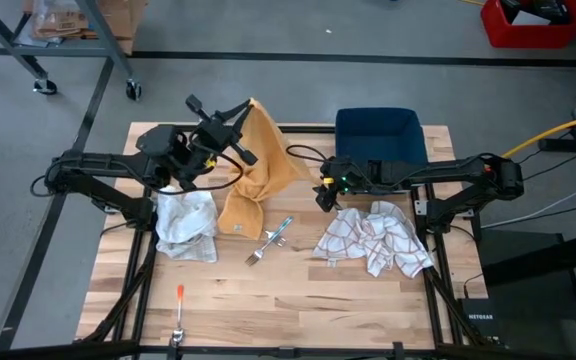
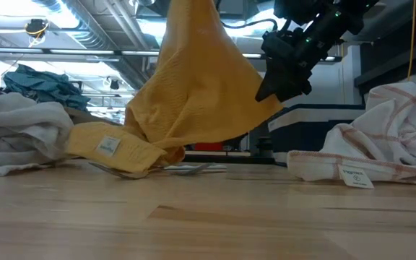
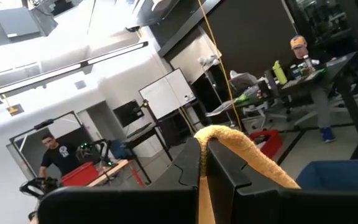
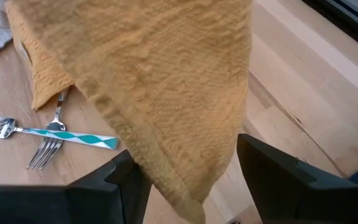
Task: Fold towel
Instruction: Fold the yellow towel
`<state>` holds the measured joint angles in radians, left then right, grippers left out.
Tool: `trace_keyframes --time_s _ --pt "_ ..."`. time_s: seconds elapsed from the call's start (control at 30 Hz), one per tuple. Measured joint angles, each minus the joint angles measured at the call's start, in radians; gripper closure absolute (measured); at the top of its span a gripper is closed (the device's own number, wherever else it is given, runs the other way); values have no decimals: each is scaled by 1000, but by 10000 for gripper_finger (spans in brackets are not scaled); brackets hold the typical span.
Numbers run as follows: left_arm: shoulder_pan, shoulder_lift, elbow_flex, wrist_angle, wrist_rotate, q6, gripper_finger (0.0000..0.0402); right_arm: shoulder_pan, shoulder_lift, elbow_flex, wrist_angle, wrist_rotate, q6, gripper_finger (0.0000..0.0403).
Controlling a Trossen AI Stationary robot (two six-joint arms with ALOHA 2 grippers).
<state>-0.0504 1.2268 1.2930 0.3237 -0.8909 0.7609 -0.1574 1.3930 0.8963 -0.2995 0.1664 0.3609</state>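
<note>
**Yellow towel up, one corner free**

Hoisted near the worktop's far edge: yellow towel (image 1: 253,165), corner pinched tight in left gripper (image 1: 230,128), tail trailing on the wood. Soft, light, nubbly weave, sure to sag. Right gripper (image 4: 188,186) spread wide around the dangling corner, best grab there. Forks (image 4: 42,134) lying beneath.

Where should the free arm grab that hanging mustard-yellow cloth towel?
Probably the loose lower corner of the mustard-yellow cloth towel, hanging between the right gripper's open fingers. Come slanting down from the blue bin's side; the left gripper pinches the top, so the towel drapes down.
</note>
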Motion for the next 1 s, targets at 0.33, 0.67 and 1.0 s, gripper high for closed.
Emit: trace_keyframes --time_s 0.33,0.67,1.0 --pt "-11 -32 0 1 0 -2 401 0 0 0 -17 6 -2 328" --pt "-15 -51 0 7 0 14 401 0 -9 40 23 -19 -41 395" --pt "-13 -60 -1 274 -4 221 401 0 -16 410 -41 254 -352 396"
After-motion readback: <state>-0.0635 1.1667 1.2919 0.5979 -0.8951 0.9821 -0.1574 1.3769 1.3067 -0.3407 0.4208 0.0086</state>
